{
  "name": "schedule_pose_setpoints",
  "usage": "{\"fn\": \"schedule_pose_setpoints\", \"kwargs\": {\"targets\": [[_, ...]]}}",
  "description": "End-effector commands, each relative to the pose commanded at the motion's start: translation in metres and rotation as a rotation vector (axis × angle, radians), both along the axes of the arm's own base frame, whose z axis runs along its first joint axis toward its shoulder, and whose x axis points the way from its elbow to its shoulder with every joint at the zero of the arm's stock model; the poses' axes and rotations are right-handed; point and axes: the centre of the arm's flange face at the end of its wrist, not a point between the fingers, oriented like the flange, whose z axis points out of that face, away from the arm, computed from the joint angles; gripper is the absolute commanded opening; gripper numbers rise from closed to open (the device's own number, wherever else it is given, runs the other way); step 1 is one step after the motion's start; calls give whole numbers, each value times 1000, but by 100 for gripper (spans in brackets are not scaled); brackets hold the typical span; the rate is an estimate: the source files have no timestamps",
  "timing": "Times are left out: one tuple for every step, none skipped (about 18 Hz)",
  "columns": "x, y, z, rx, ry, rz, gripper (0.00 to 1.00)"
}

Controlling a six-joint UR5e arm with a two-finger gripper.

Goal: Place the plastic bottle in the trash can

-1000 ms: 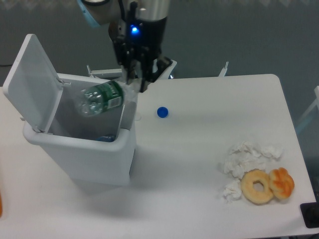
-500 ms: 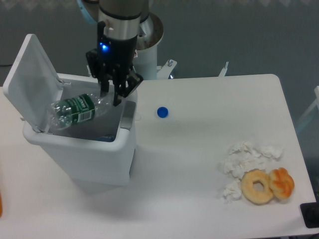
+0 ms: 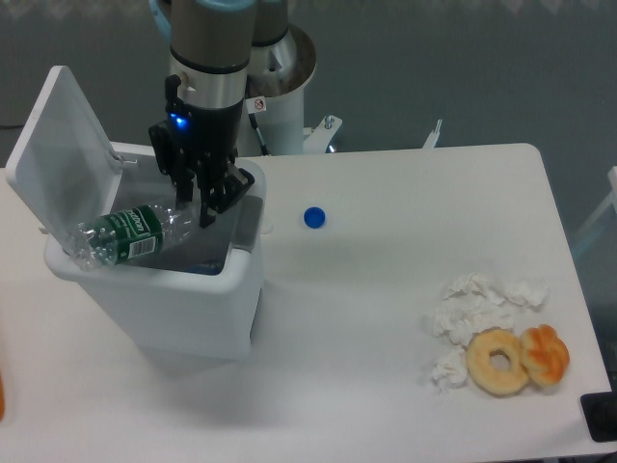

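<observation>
The pincer [image 3: 198, 205] grips the bottle [image 3: 125, 234] by its neck end. The bottle's long axis lies near level, running left from the pincer over the open bin [image 3: 164, 299].

White table [image 3: 405, 318] with rounded corners fills most of the view; surface matte, evenly lit, soft shadows only. Behind it, a dull grey-blue floor or backdrop [image 3: 463, 68] (cannot tell which), darker toward the top. Thin pale strip along the top edge at right. A small metal bracket [image 3: 436, 133] stands at the table's far edge. Dark object [image 3: 603, 418] cut off at the lower right corner; sliver of orange [image 3: 2, 397] at the left edge.
</observation>
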Motion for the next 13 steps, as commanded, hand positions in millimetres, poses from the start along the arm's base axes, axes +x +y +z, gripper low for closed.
{"fn": "schedule_pose_setpoints", "kwargs": {"targets": [[-1, 0, -1, -1, 0, 0, 32], [-1, 1, -2, -2, -1, -1, 35], [-1, 1, -2, -2, -1, -3, 39], [-1, 1, -2, -2, -1, -3, 43], [-1, 1, -2, -2, -1, -3, 47], [-1, 1, -2, -2, -1, -3, 50], [-1, 2, -3, -3, -2, -3, 58], [-1, 2, -3, -3, -2, -1, 81], [-1, 1, -2, -2, -2, 1, 95], [-1, 1, -2, -2, -2, 1, 97], [-2, 1, -1, -1, -1, 2, 99], [-1, 0, -1, 0, 1, 0, 100], [-1, 0, 1, 2, 2, 0, 100]]}}
